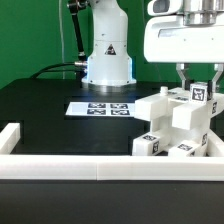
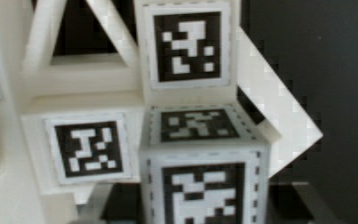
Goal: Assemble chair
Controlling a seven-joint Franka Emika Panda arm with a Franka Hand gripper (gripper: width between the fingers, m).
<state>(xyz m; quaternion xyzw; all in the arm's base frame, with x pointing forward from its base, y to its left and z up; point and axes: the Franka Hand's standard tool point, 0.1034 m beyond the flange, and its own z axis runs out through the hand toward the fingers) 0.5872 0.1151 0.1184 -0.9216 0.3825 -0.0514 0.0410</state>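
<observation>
**Gripping the chair from above**

Lying on the black table (image 1: 40,110), toward the exterior view's left, is the flat white marker board (image 1: 99,107), well apart from the work. At the right, by the white rail (image 1: 60,167), stands the small white blocky plastic chair (image 1: 172,128) with square marker tags. The white two-finger gripper (image 1: 198,88) hangs directly over it, jaws about half open, clamped on the chair's topmost tagged piece.

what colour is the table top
Black table top, clearest in the exterior view.
</observation>
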